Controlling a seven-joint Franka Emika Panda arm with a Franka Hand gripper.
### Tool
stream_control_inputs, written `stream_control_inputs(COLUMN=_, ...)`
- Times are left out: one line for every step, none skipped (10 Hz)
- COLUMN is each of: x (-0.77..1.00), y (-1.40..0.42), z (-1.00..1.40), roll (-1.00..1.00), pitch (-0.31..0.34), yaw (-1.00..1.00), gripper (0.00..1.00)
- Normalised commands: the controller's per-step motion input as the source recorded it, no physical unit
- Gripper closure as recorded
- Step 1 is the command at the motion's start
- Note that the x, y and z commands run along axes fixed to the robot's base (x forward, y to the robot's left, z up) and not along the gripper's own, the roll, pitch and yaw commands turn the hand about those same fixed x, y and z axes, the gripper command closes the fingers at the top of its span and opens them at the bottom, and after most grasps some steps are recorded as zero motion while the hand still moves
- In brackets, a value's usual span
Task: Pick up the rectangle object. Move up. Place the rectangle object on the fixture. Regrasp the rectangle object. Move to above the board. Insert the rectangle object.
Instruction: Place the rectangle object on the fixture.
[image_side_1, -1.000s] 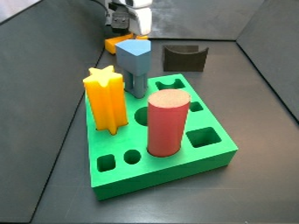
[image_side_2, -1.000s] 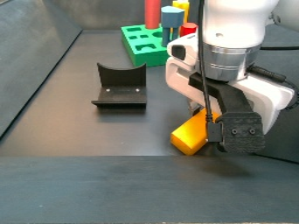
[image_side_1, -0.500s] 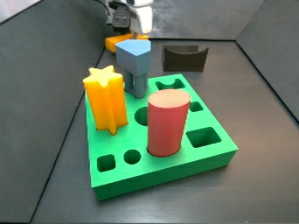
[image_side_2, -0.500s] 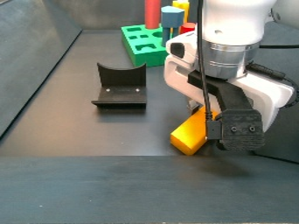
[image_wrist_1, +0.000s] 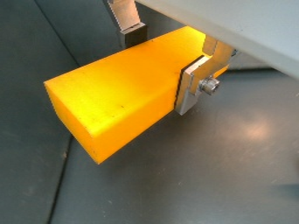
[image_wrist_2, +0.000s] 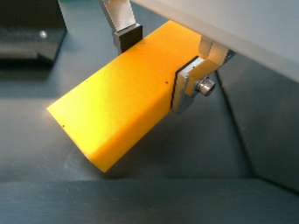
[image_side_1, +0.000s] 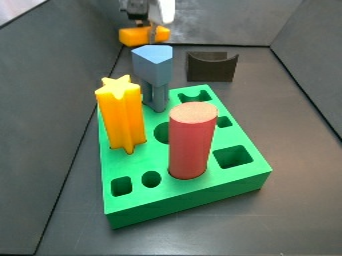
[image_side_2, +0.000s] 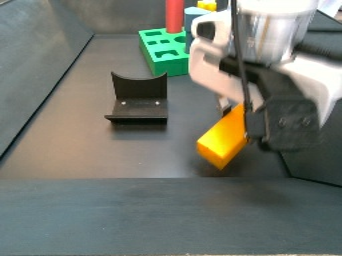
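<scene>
The rectangle object (image_wrist_1: 117, 101) is a plain orange-yellow block, and my gripper (image_wrist_1: 163, 59) is shut on one end of it, a silver finger (image_wrist_2: 190, 87) pressed on each side. In a side view the gripper (image_side_2: 247, 100) holds the block (image_side_2: 225, 135) level, just above the dark floor. From the opposite side the gripper (image_side_1: 147, 12) and block (image_side_1: 138, 35) are at the far back. The dark fixture (image_side_2: 136, 97) stands apart from the gripper, between it and the green board (image_side_2: 163, 50). The fixture (image_side_1: 211, 66) lies behind the board (image_side_1: 174, 200).
On the board stand an orange-yellow star post (image_side_1: 120, 112), a red cylinder (image_side_1: 191, 140) and a grey-blue peg (image_side_1: 155, 75), with open holes along its near edge. Dark sloped walls close in the floor on both sides.
The gripper has risen with the block in its fingers; the block has come up off the floor and now hangs level.
</scene>
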Motion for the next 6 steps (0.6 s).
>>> stream_control_inputs(x=0.00, y=0.00, z=1.00, roll=0.00, pitch=0.000, yaw=0.00, gripper=1.00)
stream_control_inputs(x=0.00, y=0.00, z=1.00, roll=0.00, pitch=0.003, yaw=0.00, gripper=1.00)
stream_control_inputs(x=-0.01, y=0.00, z=1.00, roll=0.01, pitch=0.009, yaw=0.00, gripper=1.00)
stream_control_inputs(x=-0.02, y=0.00, z=1.00, roll=0.01, pitch=0.018, yaw=-0.01, gripper=1.00)
stream_control_inputs(x=-0.02, y=0.00, z=1.00, roll=0.01, pitch=0.024, yaw=-0.01, gripper=1.00)
stream_control_inputs(x=-0.02, y=0.01, z=1.00, roll=0.01, pitch=0.027, yaw=-0.01, gripper=1.00)
